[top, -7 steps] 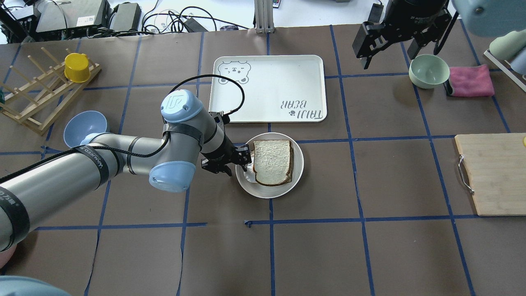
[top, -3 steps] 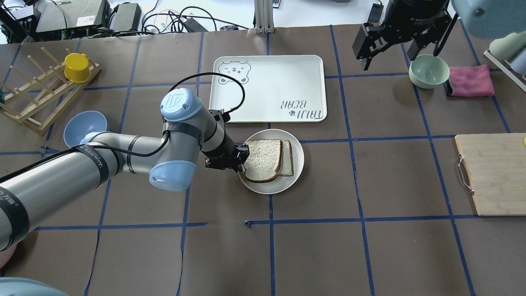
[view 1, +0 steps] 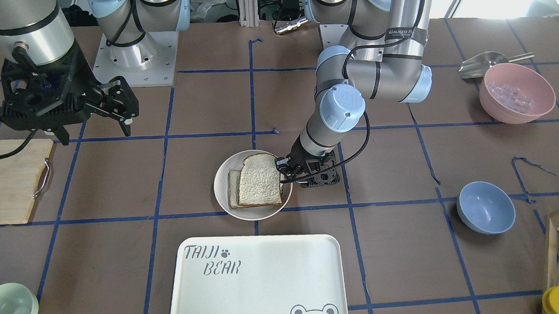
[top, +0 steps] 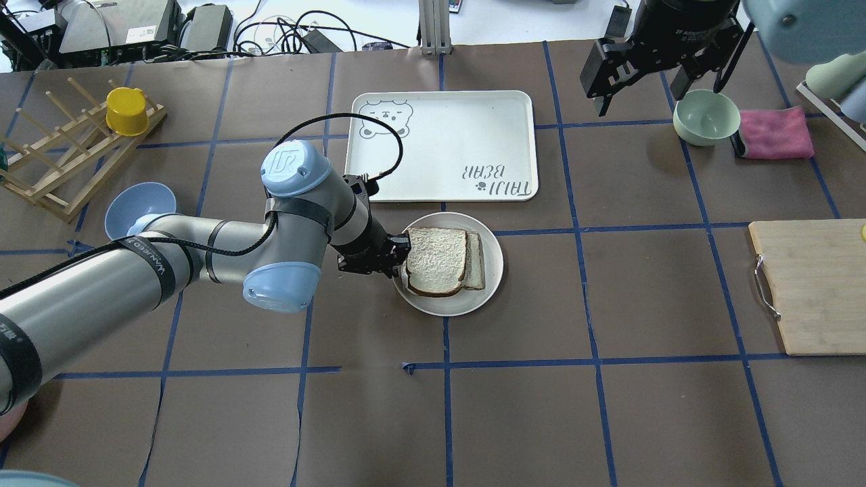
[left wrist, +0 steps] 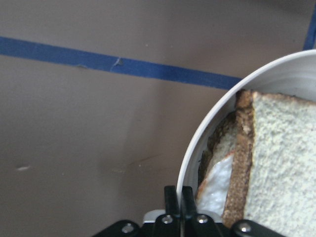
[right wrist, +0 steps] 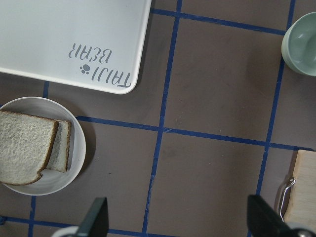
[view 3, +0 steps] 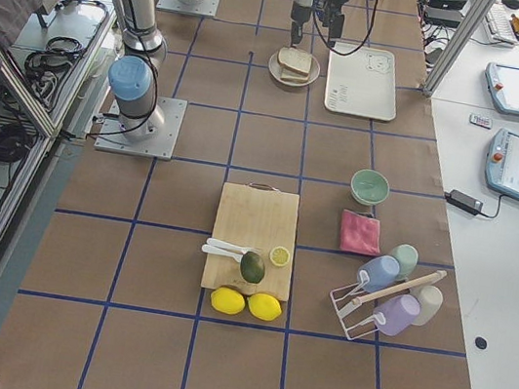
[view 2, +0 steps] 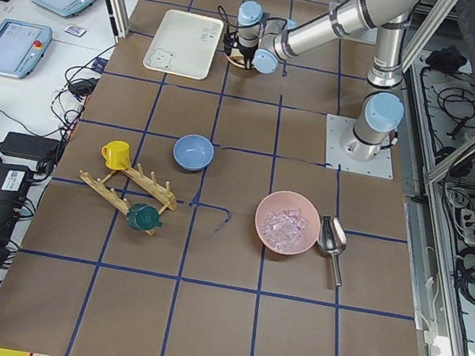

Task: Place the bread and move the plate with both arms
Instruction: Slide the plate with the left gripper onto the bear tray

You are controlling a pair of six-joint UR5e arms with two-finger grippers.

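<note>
The small round plate (top: 490, 270) lies on the table just in front of the tray. On it the dome-topped bread (top: 436, 260) lies over a squarer slice (top: 476, 260); both also show in the front view, with the bread (view 1: 260, 180) on the plate (view 1: 224, 199). My left gripper (top: 400, 260) is at the plate's left rim. In the left wrist view its fingers (left wrist: 173, 195) are pressed together on the plate's rim (left wrist: 197, 143), beside the bread (left wrist: 281, 163). My right gripper (top: 639, 81) hangs open and empty, high at the far right, and its wrist view looks down on the plate (right wrist: 79, 148).
The "TAIJI BEAR" tray (top: 440, 145) lies just beyond the plate. A green bowl (top: 705, 116) and a pink cloth (top: 775, 132) are under the right arm. A cutting board (top: 812, 284) is at the right. A blue bowl (top: 141, 210) and a rack with a yellow cup (top: 126, 111) are at the left.
The plate has shifted slightly right and toward the tray with the left gripper. The top slice has slid toward the gripper and uncovered the lower slice. The right gripper has stayed put.
</note>
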